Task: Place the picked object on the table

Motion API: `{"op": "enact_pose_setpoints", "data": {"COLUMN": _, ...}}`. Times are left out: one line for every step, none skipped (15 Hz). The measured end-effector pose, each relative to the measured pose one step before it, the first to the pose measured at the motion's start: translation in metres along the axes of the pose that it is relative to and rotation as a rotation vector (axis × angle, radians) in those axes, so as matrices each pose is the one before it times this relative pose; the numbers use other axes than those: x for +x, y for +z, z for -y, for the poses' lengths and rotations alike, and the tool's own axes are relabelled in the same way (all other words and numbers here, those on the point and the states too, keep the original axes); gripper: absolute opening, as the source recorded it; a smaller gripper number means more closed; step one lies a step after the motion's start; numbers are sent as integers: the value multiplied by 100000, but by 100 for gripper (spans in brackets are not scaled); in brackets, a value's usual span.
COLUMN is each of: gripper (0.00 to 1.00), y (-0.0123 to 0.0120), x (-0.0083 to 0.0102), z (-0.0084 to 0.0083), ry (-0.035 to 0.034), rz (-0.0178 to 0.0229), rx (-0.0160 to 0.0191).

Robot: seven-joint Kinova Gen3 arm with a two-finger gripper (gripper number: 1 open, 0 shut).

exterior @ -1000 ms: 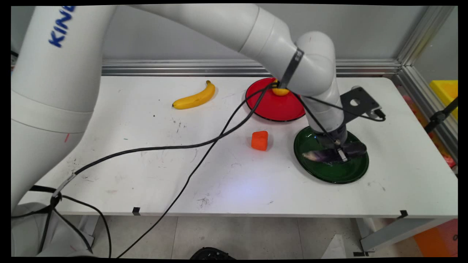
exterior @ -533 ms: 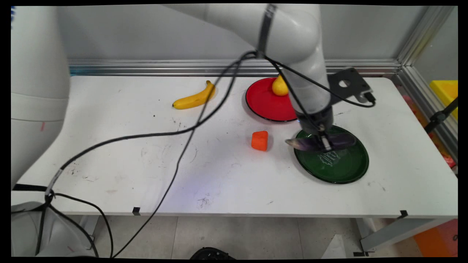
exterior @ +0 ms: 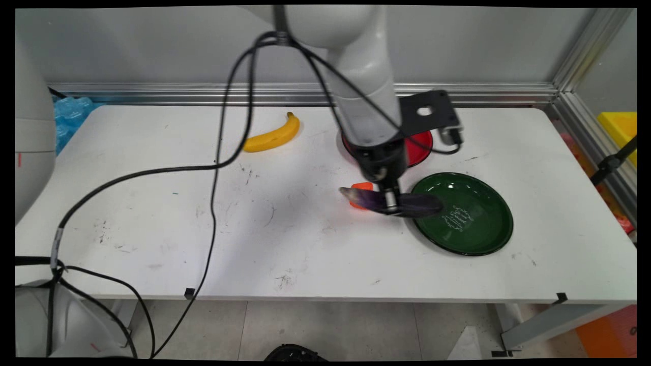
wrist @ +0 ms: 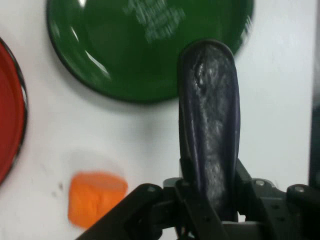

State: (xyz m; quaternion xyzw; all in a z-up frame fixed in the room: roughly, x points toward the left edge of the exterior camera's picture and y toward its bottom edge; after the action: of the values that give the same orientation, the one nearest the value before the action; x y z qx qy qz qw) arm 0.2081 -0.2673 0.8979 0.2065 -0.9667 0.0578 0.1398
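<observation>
My gripper (exterior: 390, 202) is shut on a dark purple eggplant (exterior: 391, 202) and holds it level above the table, just left of the green plate (exterior: 473, 223). In the hand view the eggplant (wrist: 210, 125) runs up between the jaws of the gripper (wrist: 210, 200), its far end over the green plate's (wrist: 125, 50) rim. An orange block (exterior: 361, 187) lies on the table right behind the eggplant's pale tip; it shows in the hand view as the orange block (wrist: 95, 197) at lower left. The green plate has nothing on it.
A red plate (exterior: 419, 147) sits behind the arm, mostly hidden; its edge (wrist: 10, 115) shows in the hand view. A banana (exterior: 272, 134) lies at the back centre-left. Black cables hang across the table's left half. A blue crinkled bag (exterior: 71, 114) sits off the back left corner.
The eggplant was lifted off the green plate and carried left, past the plate's rim, to above the orange block. The arm now hides most of the red plate.
</observation>
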Motion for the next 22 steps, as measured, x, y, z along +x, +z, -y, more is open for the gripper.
{"op": "enact_pose_setpoints", "data": {"gripper": 0, "y": -294, "x": -940, "z": -109, "ry": 2958, "rz": 1820, "rx": -831}}
{"op": "enact_pose_setpoints", "data": {"gripper": 0, "y": -78, "x": -784, "z": -96, "ry": 2406, "rz": 1406, "rx": -638}}
{"op": "enact_pose_setpoints", "data": {"gripper": 0, "y": 74, "x": -717, "z": -76, "ry": 2079, "rz": 1283, "rx": -554}}
{"op": "enact_pose_setpoints", "data": {"gripper": 0, "y": 221, "x": -539, "z": -78, "ry": 1577, "rz": 1047, "rx": -483}}
{"op": "enact_pose_setpoints", "data": {"gripper": 0, "y": 401, "x": -552, "z": -101, "ry": 1805, "rz": 1033, "rx": -624}}
{"op": "enact_pose_setpoints", "data": {"gripper": 0, "y": 420, "x": -412, "z": -83, "ry": 1528, "rz": 851, "rx": -566}}
{"op": "enact_pose_setpoints", "data": {"gripper": 0, "y": 356, "x": -248, "z": -48, "ry": 1055, "rz": 541, "rx": -436}}
{"op": "enact_pose_setpoints", "data": {"gripper": 0, "y": 530, "x": -317, "z": -44, "ry": 1463, "rz": 682, "rx": -535}}
{"op": "enact_pose_setpoints", "data": {"gripper": 0, "y": 690, "x": -264, "z": 11, "ry": 1557, "rz": 584, "rx": -449}}
{"op": "enact_pose_setpoints", "data": {"gripper": 0, "y": 766, "x": -199, "z": 47, "ry": 1323, "rz": 414, "rx": -381}}
{"op": "enact_pose_setpoints", "data": {"gripper": 0, "y": 665, "x": -122, "z": 66, "ry": 946, "rz": 219, "rx": -295}}
{"op": "enact_pose_setpoints", "data": {"gripper": 0, "y": 450, "x": -49, "z": 72, "ry": 475, "rz": 10, "rx": -82}}
{"op": "enact_pose_setpoints", "data": {"gripper": 0, "y": 657, "x": -64, "z": 103, "ry": 571, "rz": -63, "rx": -93}}
{"op": "enact_pose_setpoints", "data": {"gripper": 0, "y": 855, "x": 23, "z": 201, "ry": 418, "rz": -396, "rx": -13}}
{"op": "enact_pose_setpoints", "data": {"gripper": 0, "y": 604, "x": 12, "z": 160, "ry": 196, "rz": -293, "rx": -53}}
{"op": "enact_pose_setpoints", "data": {"gripper": 0, "y": 561, "x": -11, "z": 159, "ry": 102, "rz": -286, "rx": -11}}
{"op": "enact_pose_setpoints", "data": {"gripper": 0, "y": 361, "x": -5, "z": 111, "ry": 7, "rz": -191, "rx": -3}}
{"op": "enact_pose_setpoints", "data": {"gripper": 0, "y": 496, "x": -9, "z": 163, "ry": 23, "rz": -303, "rx": 26}}
{"op": "enact_pose_setpoints", "data": {"gripper": 0, "y": 300, "x": -8, "z": 112, "ry": -3, "rz": -190, "rx": 46}}
{"op": "enact_pose_setpoints", "data": {"gripper": 0, "y": 410, "x": -24, "z": 154, "ry": -38, "rz": -268, "rx": 26}}
{"op": "enact_pose_setpoints", "data": {"gripper": 0, "y": 230, "x": -27, "z": 94, "ry": -26, "rz": -218, "rx": -6}}
{"op": "enact_pose_setpoints", "data": {"gripper": 0, "y": 311, "x": -71, "z": 116, "ry": -65, "rz": -252, "rx": -50}}
